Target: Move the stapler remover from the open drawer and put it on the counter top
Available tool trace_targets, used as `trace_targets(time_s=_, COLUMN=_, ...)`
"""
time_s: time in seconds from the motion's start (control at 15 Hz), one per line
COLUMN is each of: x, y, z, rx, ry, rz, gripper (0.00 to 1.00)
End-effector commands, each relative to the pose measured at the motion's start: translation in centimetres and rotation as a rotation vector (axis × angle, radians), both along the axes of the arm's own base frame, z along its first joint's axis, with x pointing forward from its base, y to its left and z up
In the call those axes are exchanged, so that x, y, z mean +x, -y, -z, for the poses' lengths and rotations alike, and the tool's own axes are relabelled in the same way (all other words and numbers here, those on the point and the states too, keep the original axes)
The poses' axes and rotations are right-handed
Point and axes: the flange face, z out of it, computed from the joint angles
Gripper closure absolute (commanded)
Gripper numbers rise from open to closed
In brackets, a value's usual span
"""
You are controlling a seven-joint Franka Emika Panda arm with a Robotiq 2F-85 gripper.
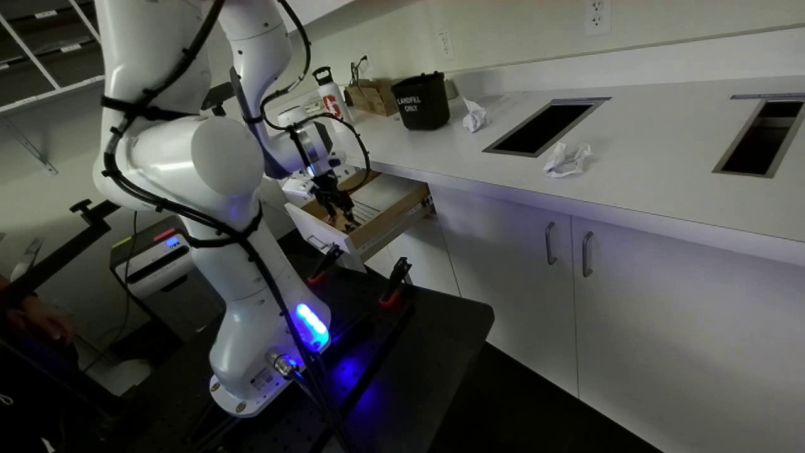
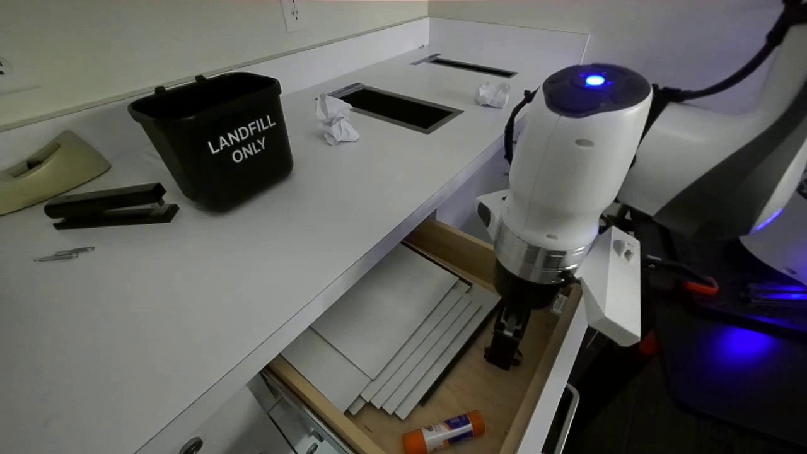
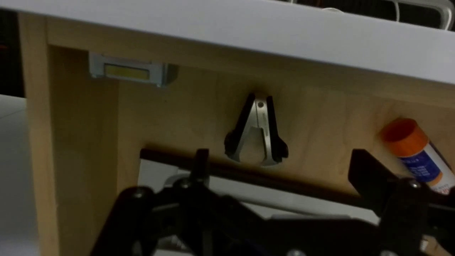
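Staple remover [image 3: 256, 131] lies flat on the wood floor of the drawer [image 3: 185, 117], in the strip between the fanned pale panels [image 2: 384, 302] and the white drawer front, its hinge toward that front and its parted claws toward the panels. My gripper [image 3: 280, 156] points down into the pulled-out drawer with its jaws well apart and nothing held, spread, I judge, so both legs of the V can pass between them. How high the fingertips stand over the wood I cannot tell from here. The arm [image 2: 567, 170] is bent over from above, I take it, because the drawer's back runs under the counter top [image 2: 302, 239], leaving only the front part to reach into. In the wrist view the remover sits off-middle, nearer the finger [image 3: 201, 167] away from the glue stick [image 3: 421, 160], so the next move seems to call for a small shift toward the drawer front and away from the glue, then down. Squeezing across the legs looks the soundest hold to me, though they may fold inward and slip. For the set-down I would favour the counter's near edge, well apart from the bin [image 2: 227, 145] and the stapler [image 2: 113, 205].
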Motion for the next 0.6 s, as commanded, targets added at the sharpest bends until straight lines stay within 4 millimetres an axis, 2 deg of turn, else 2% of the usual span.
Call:
trace_targets(time_s=0.0, x=0.6, y=-0.6, z=2.3, rx=-0.004, ry=0.002, rz=0.015, gripper=0.00)
trace_targets(time_s=0.53, x=1.3, y=-0.7, z=5.2, rx=-0.031, ry=0.003, rz=0.063, gripper=0.00)
